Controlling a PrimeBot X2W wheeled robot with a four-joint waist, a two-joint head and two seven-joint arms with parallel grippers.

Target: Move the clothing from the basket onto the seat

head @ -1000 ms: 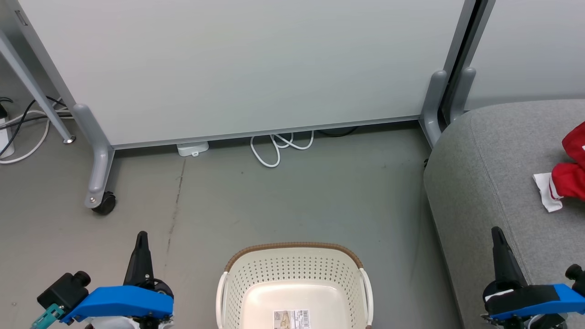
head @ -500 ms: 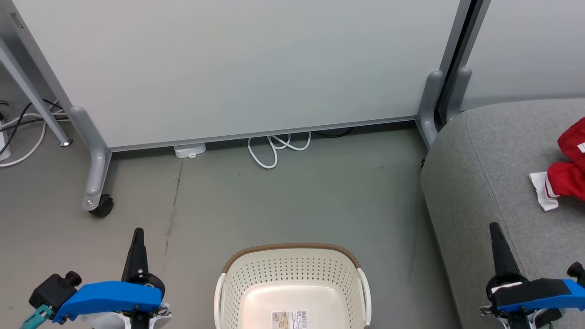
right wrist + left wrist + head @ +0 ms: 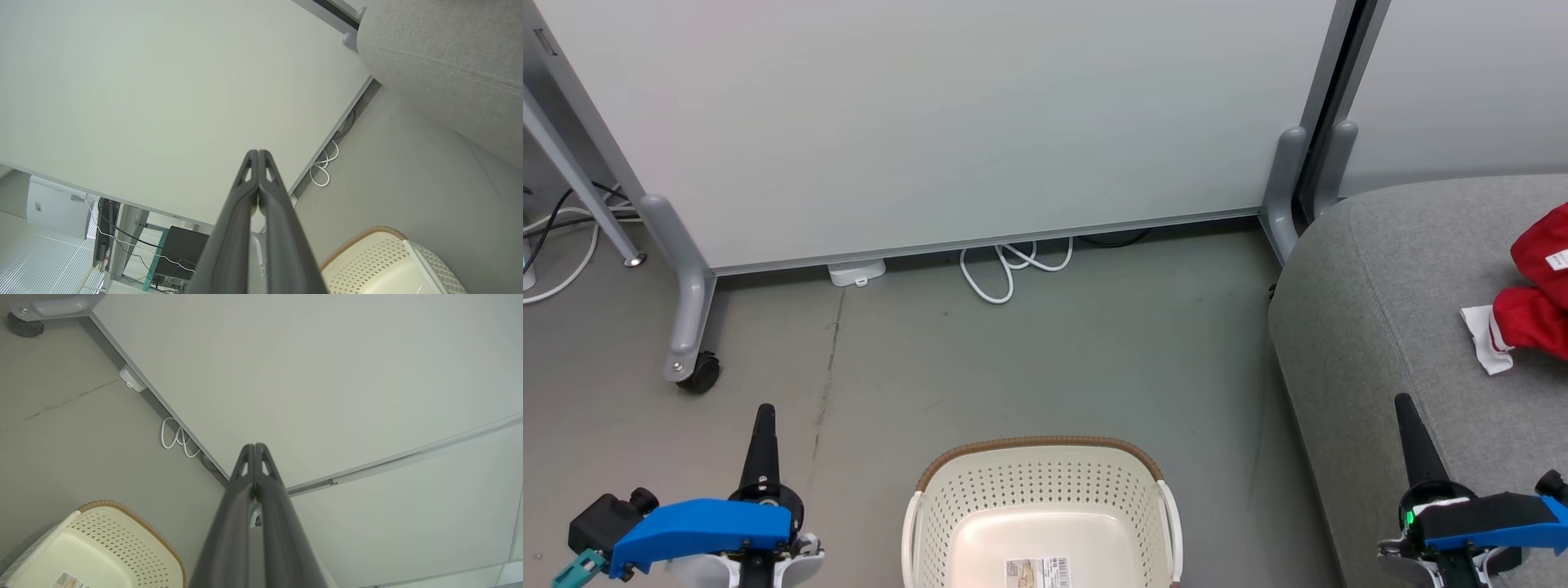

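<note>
The cream basket [image 3: 1039,478] with its brown rim stands on the floor at the bottom centre, with only a paper label on its bottom; it also appears low in the wrist views [image 3: 102,539] [image 3: 388,261]. Red clothing [image 3: 1535,286] with white trim lies on the grey seat [image 3: 1388,310] at the right edge. My left gripper [image 3: 764,412] is shut to the left of the basket, fingers pressed together [image 3: 254,447]. My right gripper [image 3: 1403,402] is shut with nothing in it, over the seat's front [image 3: 258,153].
A white partition panel [image 3: 931,122] on grey wheeled feet [image 3: 690,359] stands behind the basket. A coiled white cable [image 3: 1009,265] and a small white box [image 3: 856,272] lie at its base. More cables [image 3: 564,237] run at the far left.
The whole head view has drifted a little, so the camera moved. Both grippers sit at about the same height and stay shut. Basket and clothing have not moved.
</note>
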